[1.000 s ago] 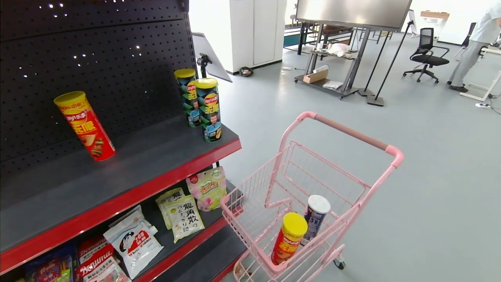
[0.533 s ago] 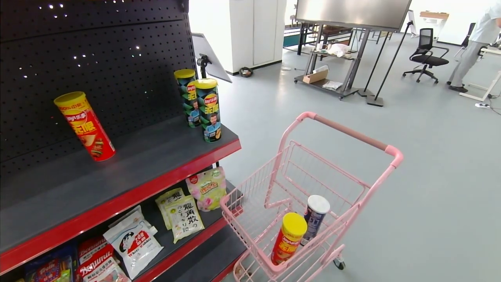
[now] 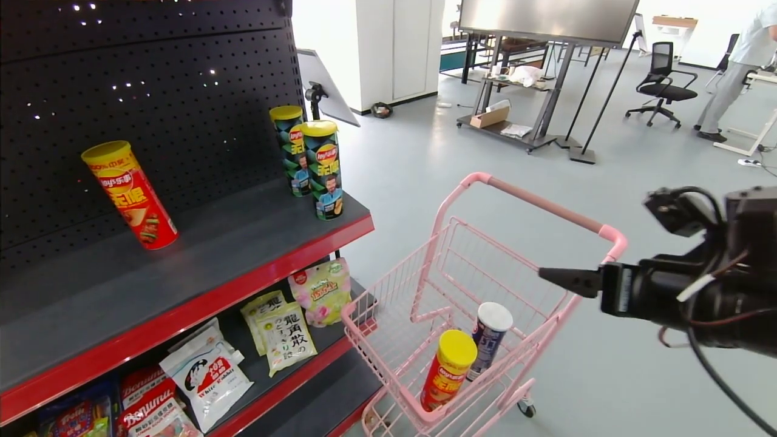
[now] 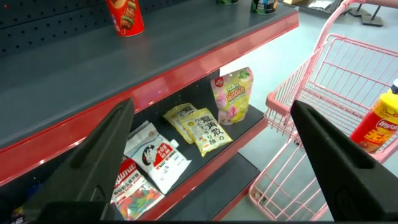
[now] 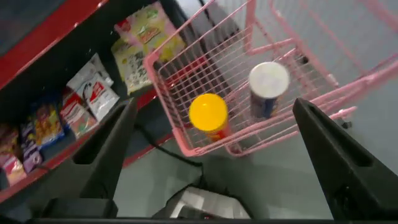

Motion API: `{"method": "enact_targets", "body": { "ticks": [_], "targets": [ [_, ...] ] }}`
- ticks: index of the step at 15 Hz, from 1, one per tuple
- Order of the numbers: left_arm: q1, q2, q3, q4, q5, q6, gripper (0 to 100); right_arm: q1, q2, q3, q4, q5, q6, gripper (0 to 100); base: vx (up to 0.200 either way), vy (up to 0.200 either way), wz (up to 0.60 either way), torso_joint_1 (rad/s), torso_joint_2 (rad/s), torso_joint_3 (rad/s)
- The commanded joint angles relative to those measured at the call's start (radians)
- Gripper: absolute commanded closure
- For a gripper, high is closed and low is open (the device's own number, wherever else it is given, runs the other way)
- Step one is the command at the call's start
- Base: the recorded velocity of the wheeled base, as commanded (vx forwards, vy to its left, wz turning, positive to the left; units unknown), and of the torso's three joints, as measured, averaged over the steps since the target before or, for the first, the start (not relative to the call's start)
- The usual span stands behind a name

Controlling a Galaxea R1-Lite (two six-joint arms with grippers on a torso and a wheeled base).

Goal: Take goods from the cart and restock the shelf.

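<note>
A pink cart [image 3: 542,207] stands to the right of the shelf [image 3: 230,246]. Inside it are a red can with a yellow lid [image 3: 448,369] and a dark blue can with a white lid [image 3: 489,332], both upright. My right gripper [image 3: 553,278] hangs open and empty beside the cart's handle end, above the basket. Its wrist view looks down on the yellow lid [image 5: 208,112] and the white lid [image 5: 268,82]. My left gripper [image 4: 211,163] is open and empty in front of the shelf's red edge [image 4: 186,74].
On the top shelf stand a red can [image 3: 130,195] at the left and two dark green cans [image 3: 323,171] at the right end. Snack bags [image 3: 285,331] lie on the lower shelf. Open grey floor spreads to the right of the cart.
My right arm has come into the head view from the right and now reaches over the cart's handle end. The cans and cart have not moved.
</note>
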Motion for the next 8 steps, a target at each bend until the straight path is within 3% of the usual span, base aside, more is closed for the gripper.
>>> {"method": "enact_targets", "body": {
  "ticks": [1,4,8],
  "targets": [
    [0.002,0.001,0.000,-0.001,0.000,0.000,0,0.110,0.185,-0.044,-0.020,-0.009,0.022,0,0.000,0.000,0.00,0.000,0.00,0.000],
    [0.002,0.001,0.000,-0.001,0.000,0.000,0,0.173,0.225,-0.018,-0.032,-0.016,0.027,0,0.000,0.000,0.00,0.000,0.00,0.000],
    [0.000,0.001,0.000,-0.001,0.000,0.000,0,0.233,0.265,0.128,-0.226,-0.055,0.016,0,0.000,0.000,0.00,-0.117,0.27,0.145]
  ]
}}
